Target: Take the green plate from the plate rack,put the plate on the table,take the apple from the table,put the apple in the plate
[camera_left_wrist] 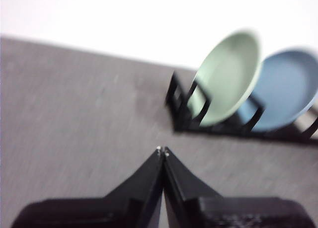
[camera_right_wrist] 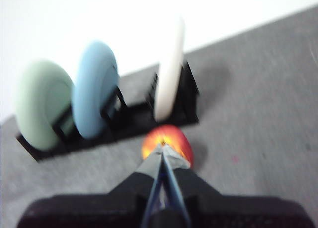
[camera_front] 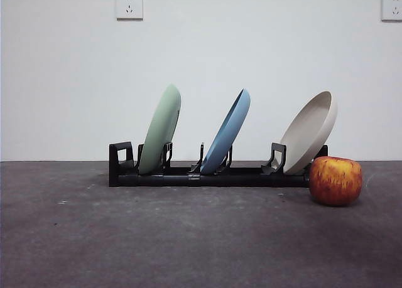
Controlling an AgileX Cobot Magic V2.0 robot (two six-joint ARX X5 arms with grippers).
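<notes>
While the green plate [camera_front: 161,128] still leans in the leftmost slot of the plate rack [camera_front: 207,174], apple [camera_front: 335,180] on the table [camera_front: 157,238] at its right end, both grippers, left [camera_left_wrist: 162,149] and right [camera_right_wrist: 162,147], hang clenched and empty, so next the left must open and reach.

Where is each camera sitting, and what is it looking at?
Front view: low at table height, looking level at the plate rack with the green plate, blue plate, beige plate and the apple; no robot shows.
Left wrist view: above the table, facing the green plate; the left gripper shows, jaws shut.
Right wrist view: looks towards the apple; the right gripper shows, jaws shut.
All share the rack and green plate.
</notes>
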